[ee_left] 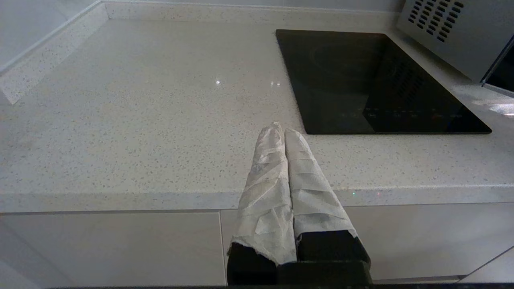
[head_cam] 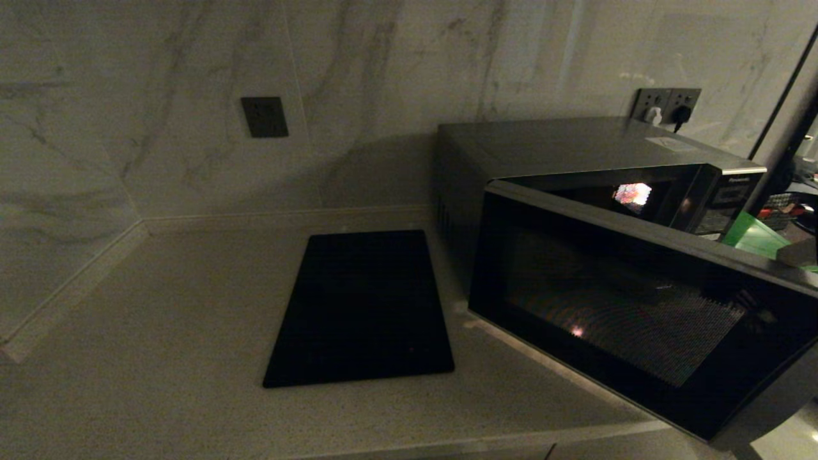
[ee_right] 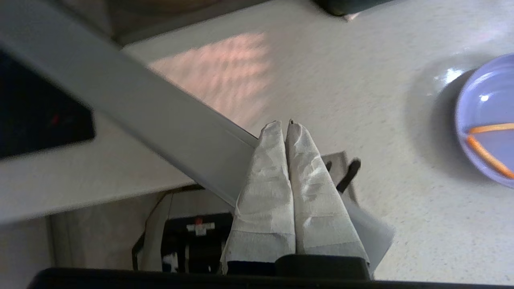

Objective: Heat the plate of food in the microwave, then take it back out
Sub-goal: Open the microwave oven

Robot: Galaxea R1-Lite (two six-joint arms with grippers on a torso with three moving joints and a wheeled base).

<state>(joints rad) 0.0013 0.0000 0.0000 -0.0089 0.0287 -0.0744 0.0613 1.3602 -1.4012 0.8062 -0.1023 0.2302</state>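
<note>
So the right tool (ee_right: 286, 125) is moving, pinched shut, gripping nothing, by the silver-grey microwave's (head_cam: 575, 160) open door edge, with the round lavender plate of orange fries (ee_right: 488, 120) lying on the pale speckled bench (ee_right: 321, 80) off to its side. Left tool (ee_left: 281, 130) is parked, shut, further off.

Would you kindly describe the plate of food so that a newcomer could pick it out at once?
Start at the big silver-grey microwave, whose dark glass door stands swung open over the pale speckled counter. Beyond that door's edge, on the counter, lies the plate of food. Nothing else nearby is round and lavender, and it carries thin orange sticks.
</note>
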